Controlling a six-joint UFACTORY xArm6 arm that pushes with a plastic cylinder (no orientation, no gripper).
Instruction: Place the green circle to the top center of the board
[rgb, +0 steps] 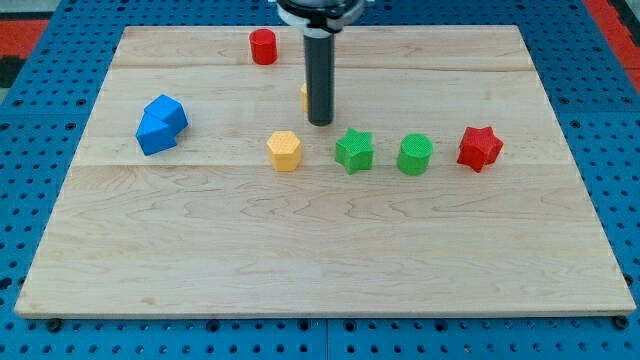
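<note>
The green circle (414, 154) stands right of the board's middle, between a green star (354, 151) on its left and a red star (479, 148) on its right. My tip (320, 122) rests on the board up and to the left of the green star, well left of the green circle and not touching it. The dark rod rises from the tip to the view's top.
A yellow hexagon (285, 150) sits left of the green star. A yellow block (303, 97) is mostly hidden behind the rod. A red cylinder (263, 46) stands near the top edge. Two blue blocks (161, 125) lie together at the left. The wooden board (320, 250) lies on blue pegboard.
</note>
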